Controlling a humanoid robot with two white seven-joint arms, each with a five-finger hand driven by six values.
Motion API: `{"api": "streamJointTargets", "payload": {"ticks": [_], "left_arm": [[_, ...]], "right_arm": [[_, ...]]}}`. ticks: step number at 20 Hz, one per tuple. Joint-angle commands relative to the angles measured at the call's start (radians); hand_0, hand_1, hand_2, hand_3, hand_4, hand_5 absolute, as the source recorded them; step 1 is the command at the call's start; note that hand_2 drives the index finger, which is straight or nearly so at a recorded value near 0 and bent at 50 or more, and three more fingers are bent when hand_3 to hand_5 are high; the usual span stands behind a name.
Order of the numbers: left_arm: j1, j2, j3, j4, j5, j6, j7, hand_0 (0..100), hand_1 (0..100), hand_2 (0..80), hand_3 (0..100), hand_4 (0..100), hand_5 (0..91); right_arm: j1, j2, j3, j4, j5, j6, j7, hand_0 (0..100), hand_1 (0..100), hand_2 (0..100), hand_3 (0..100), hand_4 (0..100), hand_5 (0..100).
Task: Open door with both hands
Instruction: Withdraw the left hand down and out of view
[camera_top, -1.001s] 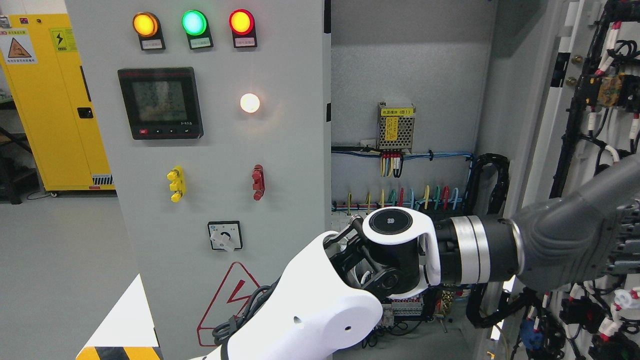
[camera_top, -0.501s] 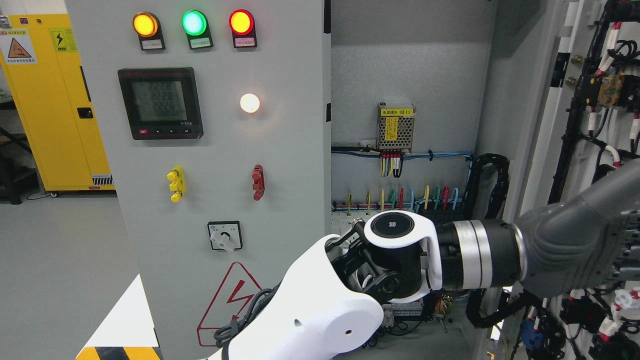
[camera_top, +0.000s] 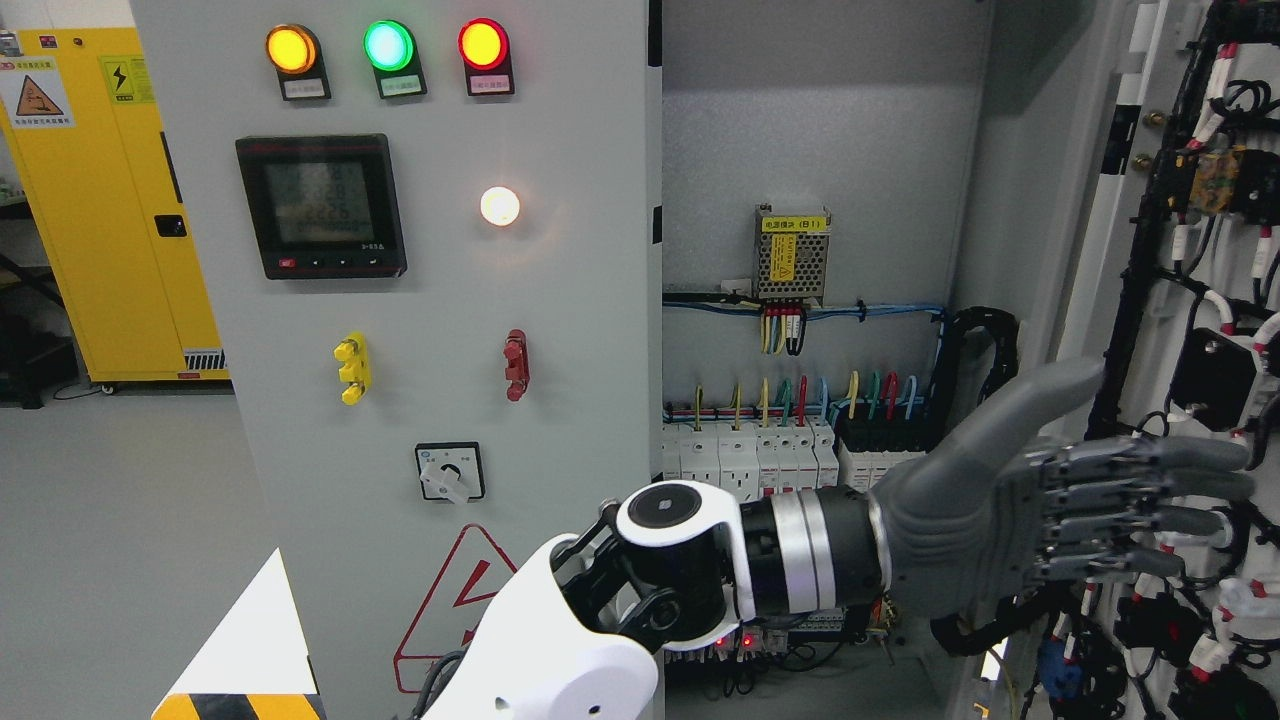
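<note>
Head view showed an electrical cabinet with its right door (camera_top: 1150, 250) swung open at the picture's right edge, the inside face lined with black wiring and components. One arm came in from the bottom edge left of the middle, so it was the left arm, white at the forearm with a black wrist joint. It reached across to the right, and the grey left hand (camera_top: 1040, 515) was spread flat, thumb raised, its four fingers (camera_top: 1150, 490) stretched toward the open door's inner face, grasping nothing. Whether the fingertips touched the door could not be told.

Behind the hand lay the open cabinet interior (camera_top: 820, 150), with a small metal power supply (camera_top: 792, 255) bearing a yellow label, coloured wires below it, and a row of white breakers (camera_top: 750, 460).

To the left stood the closed left door (camera_top: 420, 300), carrying amber, green and red indicator lamps (camera_top: 387, 47), a dark digital meter (camera_top: 322, 205), a lit white lamp (camera_top: 499, 206), and a rotary switch (camera_top: 450, 472). A yellow cabinet (camera_top: 90, 200) stood farther left.
</note>
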Motion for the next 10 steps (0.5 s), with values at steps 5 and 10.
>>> {"api": "streamJointTargets", "payload": {"ticks": [5,10], "left_arm": [[0.535,0.171,0.206,-0.194,-0.291,-0.04,-0.004,0,0,0.0,0,0,0.0],[0.828,0.177,0.216,-0.173,-0.496,-0.183,-0.002,0,0,0.0,0,0,0.0]], "right_arm": [[0.0,-0.003,0.0,0.0,0.001,-0.001,0.0,20,12,0,0,0,0],[0.0,-0.005,0.0,0.0,0.001,-0.001,0.0,20,12,0,0,0,0]]}}
